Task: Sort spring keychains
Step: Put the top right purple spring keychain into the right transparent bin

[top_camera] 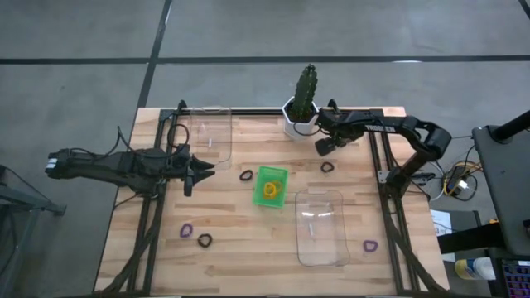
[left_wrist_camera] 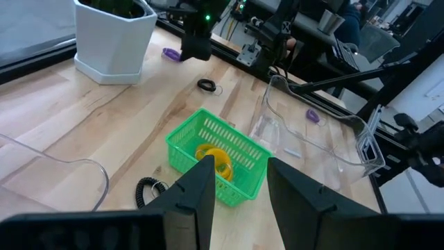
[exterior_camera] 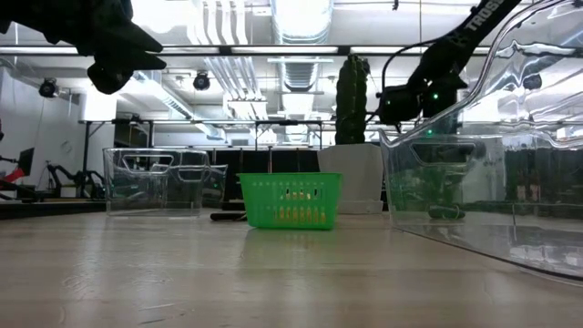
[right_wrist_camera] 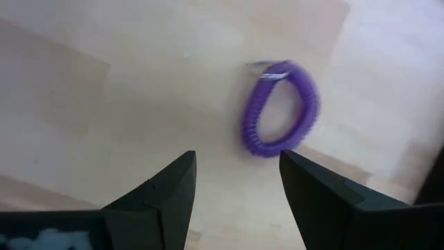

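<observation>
My right gripper [top_camera: 323, 147] hovers open by the cactus pot, above a purple spring keychain [right_wrist_camera: 279, 111] that lies flat on the wood just ahead of its fingers. My left gripper [left_wrist_camera: 239, 187] is open and in the air left of the green bin [top_camera: 271, 185], which holds yellow keychains [left_wrist_camera: 215, 156]. Black keychains lie at the bin's left [top_camera: 246, 175], at its right [top_camera: 329, 166] and near the front [top_camera: 204, 241]. Purple ones lie at front left [top_camera: 187, 229] and front right [top_camera: 370, 246].
A white pot with a cactus [top_camera: 302, 108] stands at the far edge, close to my right gripper. One clear bin [top_camera: 211, 132] sits far left, another [top_camera: 320, 225] near right. Bare wood lies between the bins and along the near edge.
</observation>
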`<state>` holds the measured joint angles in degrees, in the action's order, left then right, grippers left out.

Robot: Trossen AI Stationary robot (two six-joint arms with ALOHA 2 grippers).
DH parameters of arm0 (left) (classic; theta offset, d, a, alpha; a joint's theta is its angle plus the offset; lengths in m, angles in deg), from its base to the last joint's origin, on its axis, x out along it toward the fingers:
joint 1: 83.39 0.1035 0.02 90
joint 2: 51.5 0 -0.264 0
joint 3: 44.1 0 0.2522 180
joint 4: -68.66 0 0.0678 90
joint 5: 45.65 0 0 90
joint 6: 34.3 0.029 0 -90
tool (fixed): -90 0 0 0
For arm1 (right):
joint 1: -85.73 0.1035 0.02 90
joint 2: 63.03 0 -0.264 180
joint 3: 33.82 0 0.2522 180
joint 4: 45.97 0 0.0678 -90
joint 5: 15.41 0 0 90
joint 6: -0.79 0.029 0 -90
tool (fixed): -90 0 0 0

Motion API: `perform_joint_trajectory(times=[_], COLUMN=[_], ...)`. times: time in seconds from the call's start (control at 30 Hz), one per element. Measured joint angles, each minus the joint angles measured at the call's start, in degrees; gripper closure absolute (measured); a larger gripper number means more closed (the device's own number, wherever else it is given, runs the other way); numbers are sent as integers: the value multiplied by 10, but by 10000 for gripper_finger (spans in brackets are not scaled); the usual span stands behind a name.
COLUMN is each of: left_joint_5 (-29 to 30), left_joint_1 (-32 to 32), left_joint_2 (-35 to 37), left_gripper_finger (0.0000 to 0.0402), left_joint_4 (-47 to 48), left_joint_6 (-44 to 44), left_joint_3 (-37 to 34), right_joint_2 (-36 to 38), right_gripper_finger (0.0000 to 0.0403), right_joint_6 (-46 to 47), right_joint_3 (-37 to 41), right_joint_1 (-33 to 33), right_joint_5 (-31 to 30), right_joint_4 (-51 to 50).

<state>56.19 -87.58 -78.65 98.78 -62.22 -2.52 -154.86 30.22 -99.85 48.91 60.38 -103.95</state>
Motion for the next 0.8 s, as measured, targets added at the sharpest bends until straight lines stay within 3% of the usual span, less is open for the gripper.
perform_joint_trajectory(times=[0.6, 0.8], left_joint_5=[-4, -4], left_joint_1=[0, 0], left_joint_2=[0, 0], left_gripper_finger=[278, 278], left_joint_4=[0, 0], left_joint_6=[-19, -21], left_joint_3=[0, 0], right_joint_2=[-79, -78], right_gripper_finger=[200, 238], right_joint_6=[-12, -10], right_joint_3=[-3, -2], right_joint_1=[-7, -7], right_joint_5=[-12, 2], right_joint_4=[15, 13])
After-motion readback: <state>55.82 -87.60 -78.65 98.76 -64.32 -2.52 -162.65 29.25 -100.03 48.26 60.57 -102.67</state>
